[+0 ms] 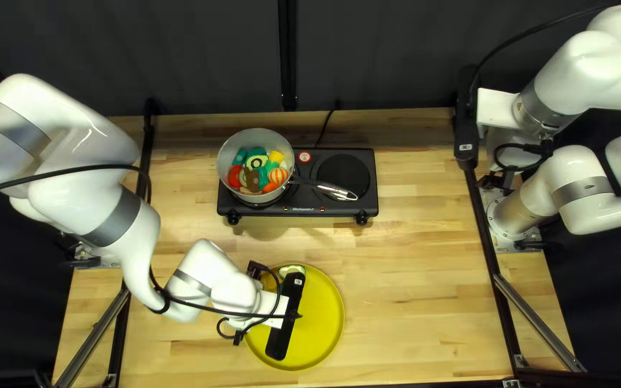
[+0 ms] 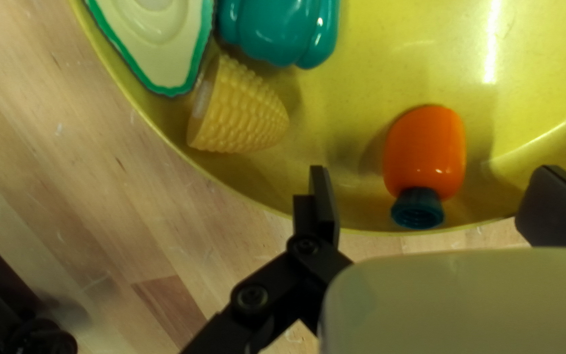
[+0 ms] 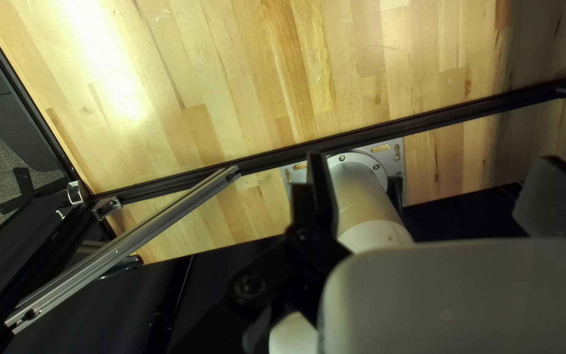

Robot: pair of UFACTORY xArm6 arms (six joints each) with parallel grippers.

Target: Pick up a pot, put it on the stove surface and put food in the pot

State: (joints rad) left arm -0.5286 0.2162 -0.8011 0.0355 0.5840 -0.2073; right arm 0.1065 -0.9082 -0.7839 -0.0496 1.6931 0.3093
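In the top left view my left gripper (image 1: 287,316) is over the yellow plate (image 1: 325,316), its fingertips hidden. The pot (image 1: 228,162), holding several toy foods (image 1: 259,171), stands on the stove's left burner. In the left wrist view the open left gripper (image 2: 435,196) has an orange toy food (image 2: 426,151) with a dark green end on the plate, between and just ahead of its fingers, apart from both. Beside it lie corn (image 2: 240,111), a green pepper (image 2: 280,29) and half an avocado (image 2: 158,39). My right gripper (image 1: 465,122) is raised at the right; in its wrist view the right gripper (image 3: 430,187) stands open, holding nothing.
The black stove (image 1: 325,211) has a bare right burner (image 1: 343,174), with the pot handle (image 1: 332,190) reaching toward it. A black cable (image 1: 325,128) runs behind it. Dark rails (image 1: 479,230) border the table sides; bare wood (image 1: 418,287) lies right of the plate.
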